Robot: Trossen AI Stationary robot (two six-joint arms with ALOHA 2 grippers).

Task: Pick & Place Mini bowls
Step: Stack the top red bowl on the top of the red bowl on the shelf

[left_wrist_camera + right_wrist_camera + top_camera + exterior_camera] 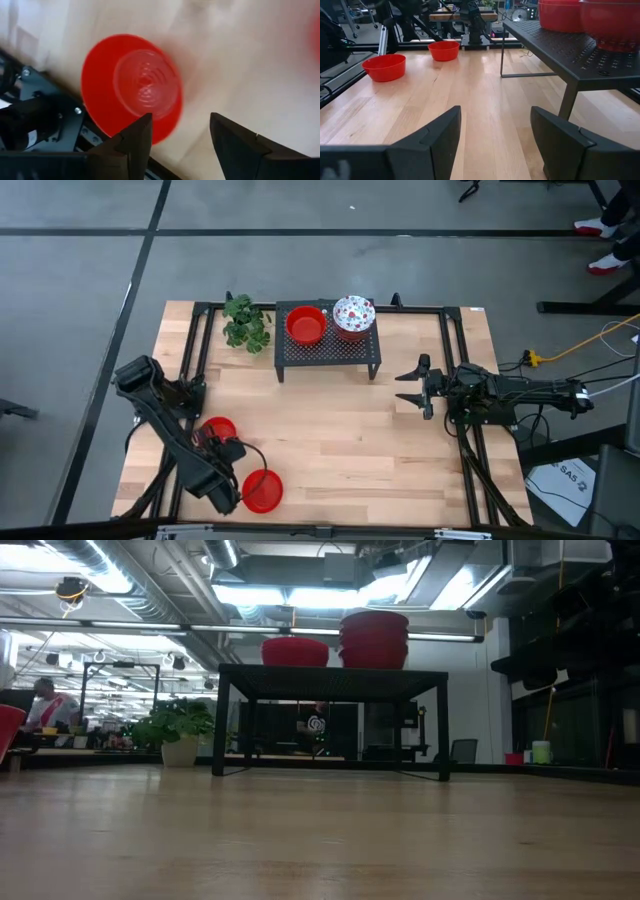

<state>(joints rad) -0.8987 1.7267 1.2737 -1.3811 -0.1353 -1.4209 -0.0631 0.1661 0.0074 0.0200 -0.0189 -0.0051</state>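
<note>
Beside the table's right edge, a "SAS" label (572, 476); left pincer (243, 485) part open over a red bowl (262, 490).

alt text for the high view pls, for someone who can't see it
Overhead view of a light wooden table: the left gripper hangs open over a glossy red mini bowl near the left edge, a second red bowl beside that arm. A black mesh stand holds a red bowl and a floral white bowl; the right gripper waits open.

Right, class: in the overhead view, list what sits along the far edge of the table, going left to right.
green plant → red bowl on the black rack → speckled white bowl on the same rack.
</note>
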